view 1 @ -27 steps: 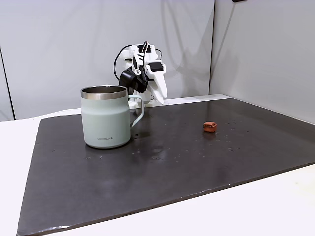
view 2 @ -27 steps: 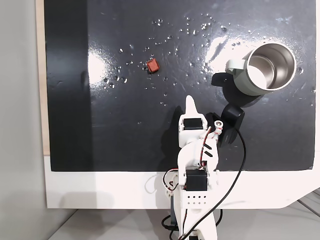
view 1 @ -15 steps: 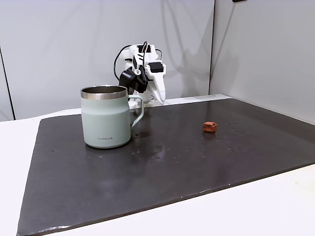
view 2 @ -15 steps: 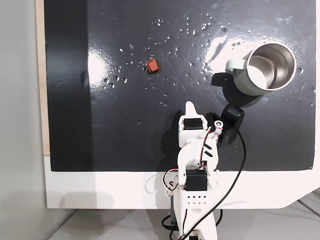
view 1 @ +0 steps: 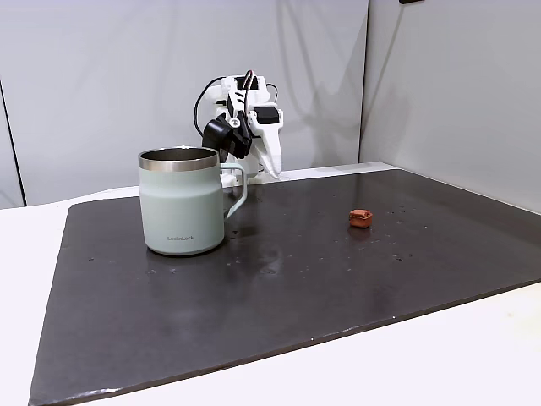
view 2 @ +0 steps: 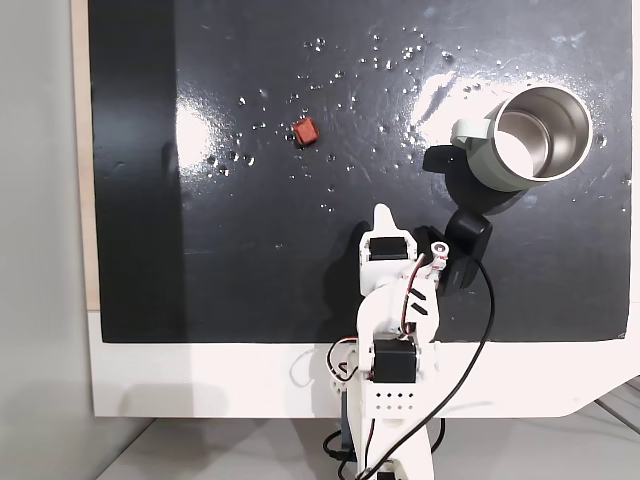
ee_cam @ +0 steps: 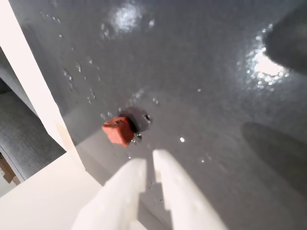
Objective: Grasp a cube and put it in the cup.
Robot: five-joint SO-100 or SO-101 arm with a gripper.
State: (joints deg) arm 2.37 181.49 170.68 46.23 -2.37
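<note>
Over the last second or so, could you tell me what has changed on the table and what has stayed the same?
Very little. The gripper has shifted slightly: in the top-down fixed view its tip sits a touch lower in the picture, and in the side fixed view the arm has turned a little leftward. It has not taken hold of anything. The cube lies in the same spot on the dark mat, and the cup stands where it was.

A small reddish cube (ee_cam: 118, 130) lies on a dark, glossy mat (ee_cam: 201, 72) speckled with droplets. Below the cube, two white gripper (ee_cam: 149, 161) fingers point toward it, nearly together, apart from it. A pale table edge (ee_cam: 29, 86) runs left of the cube.
</note>
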